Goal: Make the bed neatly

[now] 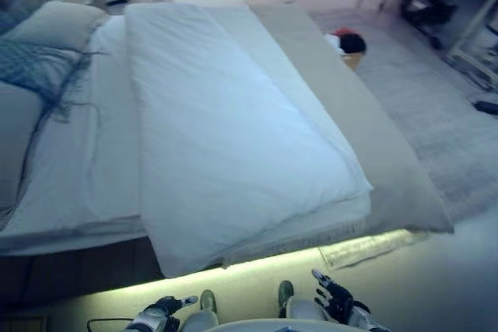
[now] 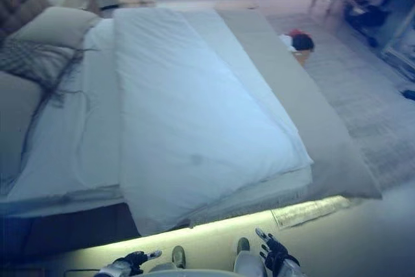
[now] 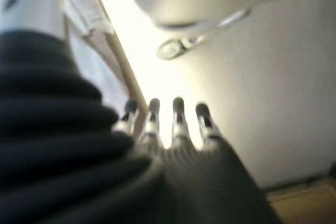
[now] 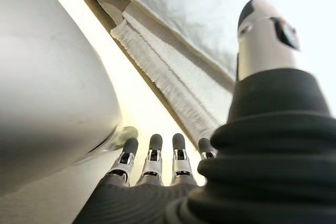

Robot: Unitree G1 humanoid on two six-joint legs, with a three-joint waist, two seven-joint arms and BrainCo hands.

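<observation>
**Operator:** Item one, nearest: my left hand (image 1: 165, 306) and right hand (image 1: 334, 298), both low by the near edge of the bed, fingers straight and loosely spread, holding nothing. Neither touches cloth.

**Checker:** Item two?

**Operator:** The white duvet (image 1: 233, 138), lying along the middle of the bed, its near end hanging over the edge. It sits askew: the near left corner reaches lower than the right. Beneath it, a beige fringed blanket (image 1: 389, 169) runs along the right side, its fringe (image 4: 163, 85) trailing at the near right corner.

**Checker:** Risk there?

**Operator:** I judge that if I grab the duvet edge, I may catch the blanket too and drag both crooked. A one-handed pull would worsen the skew.

**Checker:** Farther back?

**Operator:** The left strip of sheet (image 1: 85, 169) lies bare. On the far left, a dark tasselled throw (image 1: 39, 71) drapes over the pillows (image 1: 58, 25). Pulling the duvet left could snag its tassels. On the carpet far right, a red and black object (image 1: 348, 40); I cannot tell what it is.
</observation>
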